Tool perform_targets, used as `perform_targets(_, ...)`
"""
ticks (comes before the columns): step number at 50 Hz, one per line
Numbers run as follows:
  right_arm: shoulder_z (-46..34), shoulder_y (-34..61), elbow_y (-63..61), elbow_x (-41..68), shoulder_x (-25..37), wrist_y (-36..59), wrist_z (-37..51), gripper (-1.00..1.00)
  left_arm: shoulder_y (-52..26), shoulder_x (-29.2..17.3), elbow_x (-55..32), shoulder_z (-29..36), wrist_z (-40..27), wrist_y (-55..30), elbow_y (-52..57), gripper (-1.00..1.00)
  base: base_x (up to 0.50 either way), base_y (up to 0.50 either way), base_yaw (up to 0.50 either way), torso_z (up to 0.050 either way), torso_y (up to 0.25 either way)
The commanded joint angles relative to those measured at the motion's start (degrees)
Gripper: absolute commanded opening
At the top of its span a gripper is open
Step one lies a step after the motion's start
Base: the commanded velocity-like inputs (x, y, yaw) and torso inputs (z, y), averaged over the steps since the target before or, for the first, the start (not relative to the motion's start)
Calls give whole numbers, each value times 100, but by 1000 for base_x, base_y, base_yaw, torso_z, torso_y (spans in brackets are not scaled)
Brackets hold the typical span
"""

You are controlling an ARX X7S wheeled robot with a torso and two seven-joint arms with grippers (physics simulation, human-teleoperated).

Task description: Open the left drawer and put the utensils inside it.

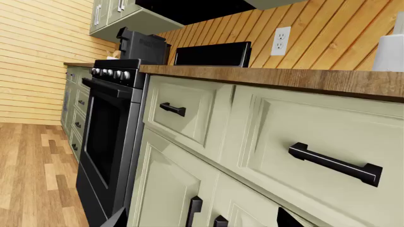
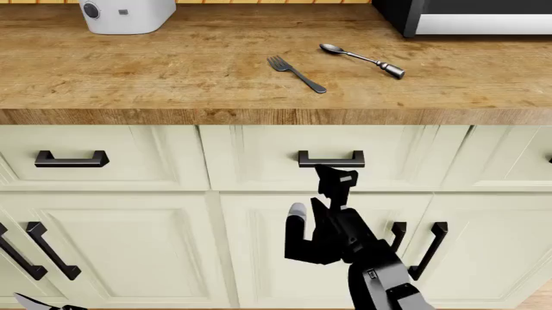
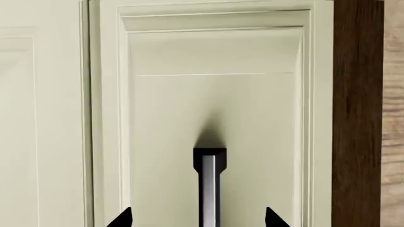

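The right gripper (image 2: 332,173) is standing in front of the closed drawer (image 2: 258,158), just below its short black handle (image 2: 331,158). In the right wrist view its two dark fingertips (image 3: 122,218) are standing apart, one on each side of the handle bar (image 3: 209,187), so the gripper is open and is not holding anything yet. The right arm (image 2: 362,252) is rising from the lower edge of the head view across the cabinet doors (image 2: 129,248) below the drawer.

The fork (image 2: 295,73) and the spoon (image 2: 362,59) are lying on the wooden countertop (image 2: 155,71), near each other but not touching, above the drawer with the fork's handle end close to the front edge. A white appliance (image 2: 125,14) is standing at the back edge of the countertop.

Of the left gripper (image 1: 198,220) only two dark tips are showing, spread apart, near the cabinet fronts beside a black oven (image 1: 110,142).
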Motion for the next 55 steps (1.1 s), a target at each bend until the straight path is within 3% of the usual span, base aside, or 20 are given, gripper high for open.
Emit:
perform_targets(1,15,170,466,30,-179,95,129,100,-2,-20,-6,19,-22,-21,0,100,0,0,0,0,0)
perform_targets(29,94,469,988,6,-446,407,313,100,-27,-67,-19,70,-55,-26,-31,100,0,0,0,0,0)
perform_targets(55,153,868,1924,0,-891,650,1040,100,-64,-97,-40,124,-88,-79,-56,100,0,0,0,0,0)
